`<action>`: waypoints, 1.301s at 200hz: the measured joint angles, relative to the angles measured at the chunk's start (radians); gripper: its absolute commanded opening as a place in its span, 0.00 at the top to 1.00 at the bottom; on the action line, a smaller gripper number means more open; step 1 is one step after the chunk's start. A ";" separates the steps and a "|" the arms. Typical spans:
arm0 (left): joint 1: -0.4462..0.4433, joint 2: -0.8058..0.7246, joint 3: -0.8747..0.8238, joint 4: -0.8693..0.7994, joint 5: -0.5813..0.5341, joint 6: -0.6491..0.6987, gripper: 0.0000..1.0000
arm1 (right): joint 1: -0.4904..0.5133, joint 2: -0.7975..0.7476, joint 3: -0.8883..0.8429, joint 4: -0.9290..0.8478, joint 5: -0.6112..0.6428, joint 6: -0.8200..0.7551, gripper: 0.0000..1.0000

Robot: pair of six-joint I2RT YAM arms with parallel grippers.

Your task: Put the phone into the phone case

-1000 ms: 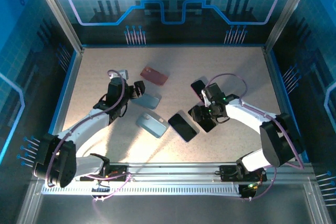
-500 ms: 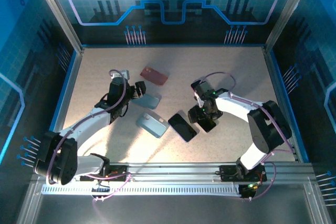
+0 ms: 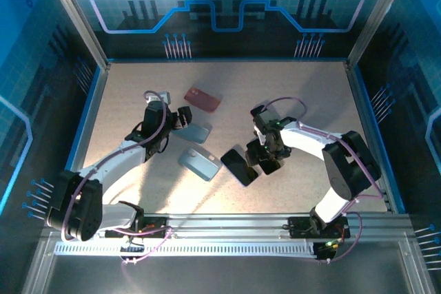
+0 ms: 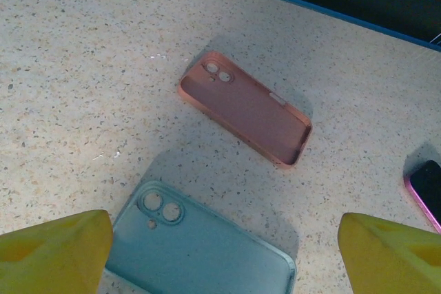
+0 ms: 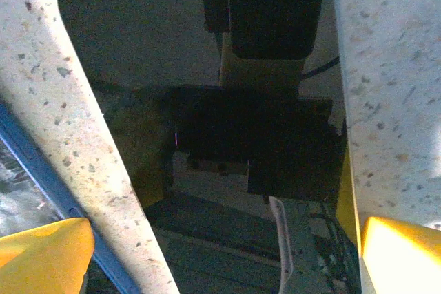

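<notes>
Top external: the left gripper point(image 3: 182, 116) hangs over the speckled table point(image 3: 124, 94), its fingers spread, just above one end of a light blue case point(image 3: 197, 133). A reddish case point(image 3: 202, 99) lies a little farther back, apart from the blue one. Nearer the arm bases sits a grey-blue case point(image 3: 200, 164), and just to its right a black phone point(image 3: 239, 166) lies face up at a slant. The right gripper point(image 3: 264, 158) is low over the table just right of that black phone, with a second dark phone point(image 3: 273, 166) partly beneath it; from here I cannot tell whether the fingers touch it.

Left wrist: the left gripper point(image 4: 220, 259) stands wide apart, its yellow fingertips point(image 4: 52, 253) at the two lower corners with nothing pinched between them. Below them lies the light blue case point(image 4: 200, 253), camera cut-outs toward the left. Beyond it the reddish case point(image 4: 244, 108) rests open side up at a diagonal. At the right edge a pink-edged phone point(image 4: 427, 194) just shows.

Right wrist: the right gripper point(image 5: 224, 259) is spread as wide as it goes, yellow fingertips point(image 5: 45, 253) at either lower corner. Between them the second dark phone point(image 5: 207, 101) lies flat on the table point(image 5: 400, 67), its glossy screen mirroring the wrist above. Nothing is gripped
</notes>
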 measured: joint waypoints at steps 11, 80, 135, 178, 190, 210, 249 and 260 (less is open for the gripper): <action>0.000 0.002 0.000 0.000 0.000 0.000 0.14 | 0.006 0.000 -0.001 -0.002 -0.011 0.014 0.00; -0.003 0.003 0.000 0.001 0.001 -0.005 0.15 | 0.028 -0.012 -0.001 -0.002 0.047 0.049 0.02; -0.004 0.003 0.000 0.000 0.011 -0.013 0.15 | 0.040 0.002 -0.001 0.023 0.111 0.030 0.10; -0.004 0.008 0.010 -0.013 0.011 -0.019 0.17 | 0.051 0.037 0.002 0.039 0.126 0.024 0.14; -0.005 0.012 0.017 -0.021 0.011 -0.018 0.20 | 0.053 0.039 0.002 0.039 0.126 0.024 0.15; -0.005 0.019 0.027 -0.031 0.012 -0.019 0.22 | 0.055 0.043 0.008 0.037 0.126 0.021 0.18; -0.005 0.037 0.060 -0.072 0.029 -0.019 0.24 | 0.071 0.057 0.023 0.026 0.140 0.017 0.30; -0.005 0.038 0.066 -0.088 0.035 -0.019 0.24 | 0.074 0.057 0.028 0.019 0.145 0.013 0.35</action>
